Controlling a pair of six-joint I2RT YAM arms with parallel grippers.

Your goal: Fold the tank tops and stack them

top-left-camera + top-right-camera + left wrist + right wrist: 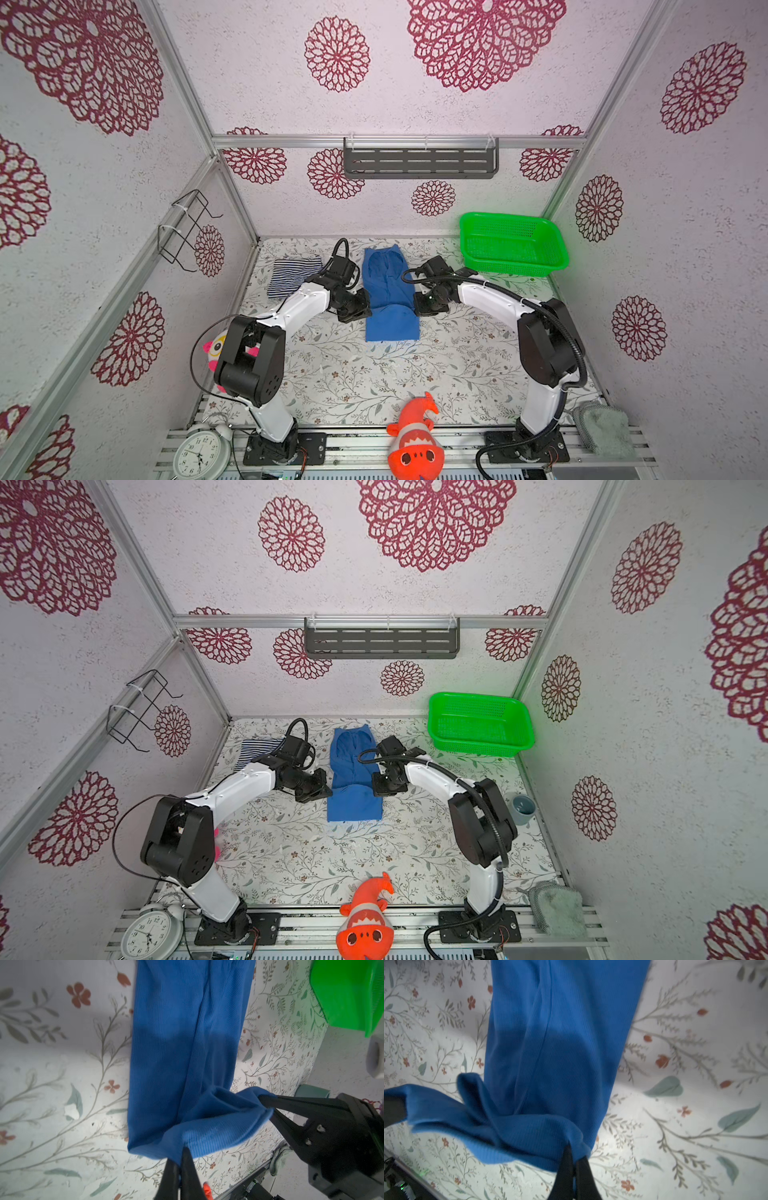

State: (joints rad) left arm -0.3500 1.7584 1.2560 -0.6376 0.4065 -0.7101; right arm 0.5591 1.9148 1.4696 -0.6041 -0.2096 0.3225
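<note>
The plain royal blue tank top point(388, 274) point(353, 758) lies lengthwise in the middle of the floral table. Its near end is raised and doubled back over the rest. My left gripper point(180, 1153) point(358, 308) is shut on one corner of that raised end. My right gripper point(574, 1155) point(428, 304) is shut on the other corner, so the hem point(218, 1130) hangs stretched between them. The striped navy-and-white tank top point(293, 276) point(255, 752) rests folded at the back left, partly hidden by the left arm.
A green basket point(513, 245) stands at the back right. At the front edge lie an orange plush fish point(411, 440), an alarm clock point(199, 453) and a grey-green towel point(602, 428). A pink plush toy point(214, 349) sits behind the left arm, and a blue-grey cup point(523, 808) by the right wall.
</note>
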